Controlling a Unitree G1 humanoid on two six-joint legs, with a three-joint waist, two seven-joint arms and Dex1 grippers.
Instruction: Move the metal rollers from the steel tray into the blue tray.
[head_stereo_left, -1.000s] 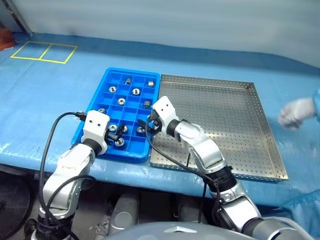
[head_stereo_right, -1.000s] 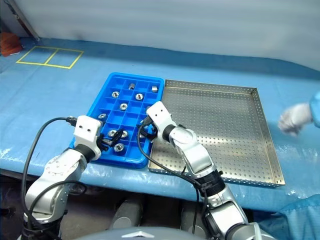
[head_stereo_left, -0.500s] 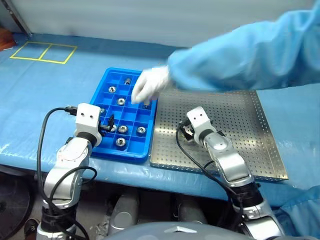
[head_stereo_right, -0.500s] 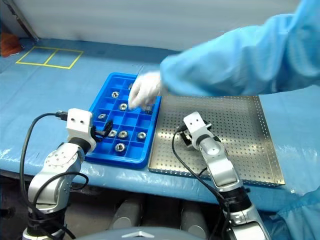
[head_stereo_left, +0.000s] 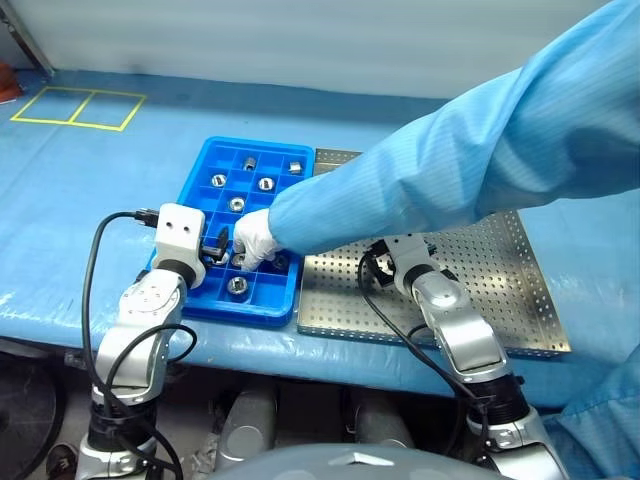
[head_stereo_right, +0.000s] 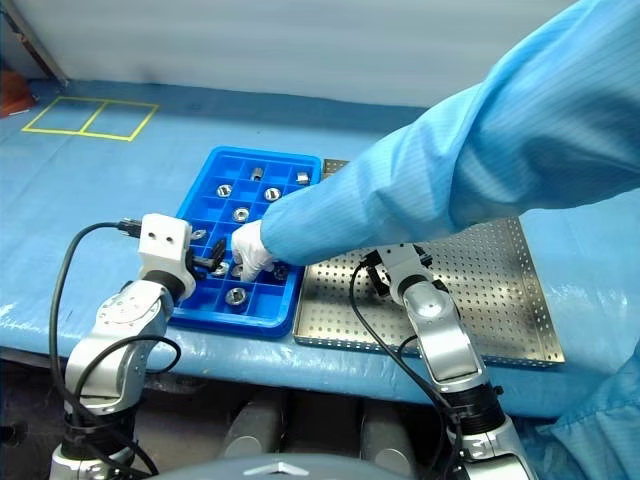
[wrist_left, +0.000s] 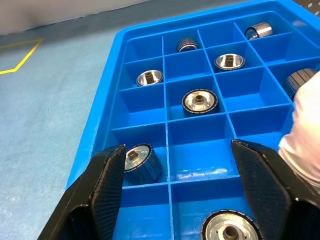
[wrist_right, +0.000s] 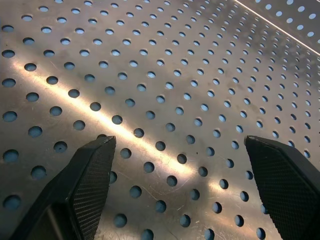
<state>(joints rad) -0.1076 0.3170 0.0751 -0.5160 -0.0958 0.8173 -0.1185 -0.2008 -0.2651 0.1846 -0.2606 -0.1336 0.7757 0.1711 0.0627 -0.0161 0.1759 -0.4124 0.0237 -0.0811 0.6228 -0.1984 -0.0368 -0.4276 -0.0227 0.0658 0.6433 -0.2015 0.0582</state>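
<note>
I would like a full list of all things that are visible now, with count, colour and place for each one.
Rollers: at least eight, shiny silver, in compartments of the blue tray.
Blue tray: one, on the table, left of the steel tray.
Steel tray: one, silver, perforated; no rollers visible in it.
Table cover: blue.
Yellow tape: far left.
Person's gloved hand: white, over the blue tray.
Left gripper: open, over the blue tray.
Right gripper: open, over the steel tray.

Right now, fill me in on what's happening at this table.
A person's gloved hand reaches across into the blue tray, where the metal rollers sit in separate compartments. The left gripper hovers over the tray's near compartments with open, empty jaws. The right gripper hangs open over the steel tray, whose visible perforated floor holds no rollers.
</note>
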